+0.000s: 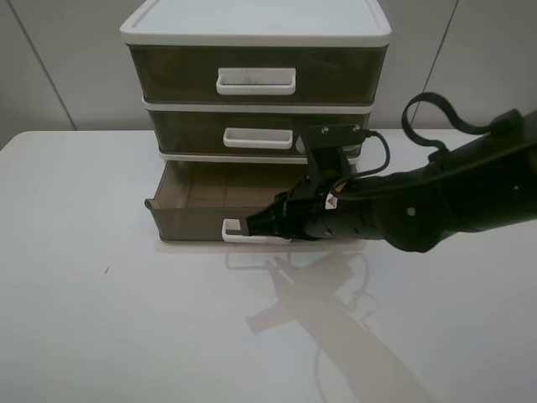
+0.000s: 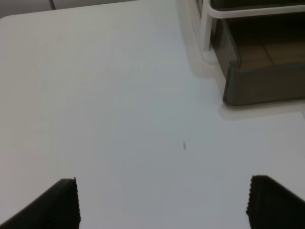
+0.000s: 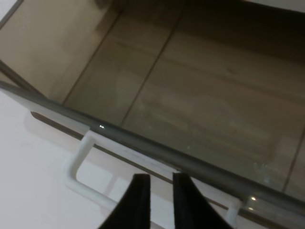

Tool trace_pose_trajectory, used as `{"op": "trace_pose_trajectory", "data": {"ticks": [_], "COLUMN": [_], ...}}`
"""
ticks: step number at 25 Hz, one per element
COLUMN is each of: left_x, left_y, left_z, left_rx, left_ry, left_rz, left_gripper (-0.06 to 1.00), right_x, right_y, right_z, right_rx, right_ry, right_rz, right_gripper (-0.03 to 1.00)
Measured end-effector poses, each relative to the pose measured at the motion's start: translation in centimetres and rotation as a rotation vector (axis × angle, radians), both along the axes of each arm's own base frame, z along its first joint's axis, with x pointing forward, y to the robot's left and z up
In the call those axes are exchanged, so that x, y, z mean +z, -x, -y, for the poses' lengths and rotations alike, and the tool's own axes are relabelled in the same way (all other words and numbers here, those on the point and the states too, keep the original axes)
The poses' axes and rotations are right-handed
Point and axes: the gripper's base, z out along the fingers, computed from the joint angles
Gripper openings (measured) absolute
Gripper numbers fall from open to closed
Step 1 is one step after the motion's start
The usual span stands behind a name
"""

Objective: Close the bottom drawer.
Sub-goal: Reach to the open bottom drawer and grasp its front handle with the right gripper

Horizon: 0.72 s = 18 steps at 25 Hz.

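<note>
With the bottom drawer (image 1: 189, 220) pulled out of the lowest slot of the cabinet (image 1: 252, 25) and your right hand (image 3: 160, 176), fingers pressed almost together, at its white handle (image 1: 236, 232), push squarely at mid-front so it slides in straight without skewing.

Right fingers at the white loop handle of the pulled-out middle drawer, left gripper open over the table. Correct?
Wrong drawer: the exterior high view shows the smoky-brown translucent bottom drawer pulled out, not the middle drawer. Right gripper at its white loop handle, left gripper open over the white table: correct.
</note>
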Motion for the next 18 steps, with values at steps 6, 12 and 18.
{"op": "trace_pose_trajectory", "data": {"ticks": [6,12,18], "left_x": [0.0,0.0,0.0], "left_y": [0.0,0.0,0.0], "left_z": [0.0,0.0,0.0], "left_rx": [0.0,0.0,0.0], "left_ry": [0.0,0.0,0.0], "left_rz": [0.0,0.0,0.0], "left_gripper": [0.72,0.72,0.72], "right_x": [-0.6,-1.8,-2.1], "right_y": [0.2,0.4,0.1], "right_z": [-0.9,-1.6,-1.7], "right_rx": [0.018,0.011,-0.017], "right_ry": [-0.013,-0.02,-0.045], "right_rz": [0.035,0.037,0.061], "right_gripper": [0.02,0.02,0.02]}}
